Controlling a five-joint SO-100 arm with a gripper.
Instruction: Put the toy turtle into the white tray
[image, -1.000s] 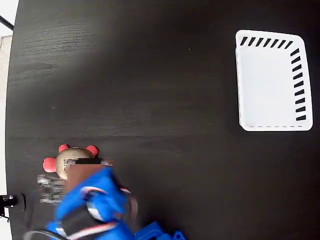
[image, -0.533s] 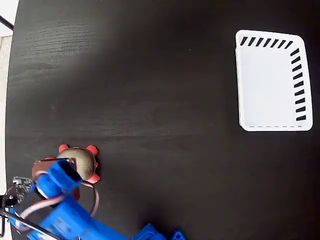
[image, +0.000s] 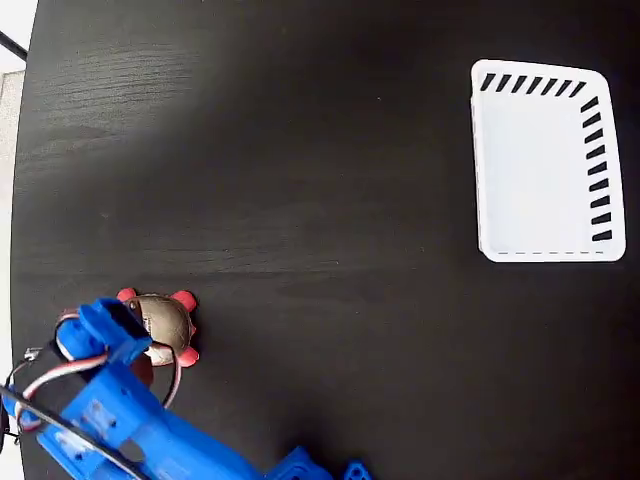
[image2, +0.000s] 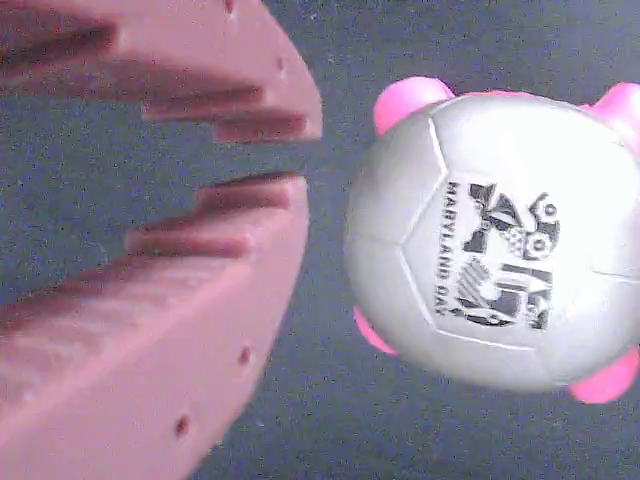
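The toy turtle (image: 168, 322) lies on the dark table at the lower left of the fixed view, tan shell up with red-pink feet showing around it. In the wrist view the toy turtle (image2: 500, 240) fills the right side, its dark printed mark facing the camera. My gripper (image2: 298, 155) sits just to the left of it, with the brown jaws almost touching at the tips and nothing between them. From the fixed view, the blue arm covers the gripper (image: 125, 338) at the turtle's left edge. The white tray (image: 545, 165) stands empty at the far upper right.
The table's left edge (image: 20, 250) runs close behind the arm, with red and white cables (image: 40, 385) looping beside it. A wide stretch of bare black tabletop (image: 330, 200) lies between the turtle and the tray.
The arm has swung left, from over the turtle's lower right side to its left side. The turtle and the tray have stayed where they were.
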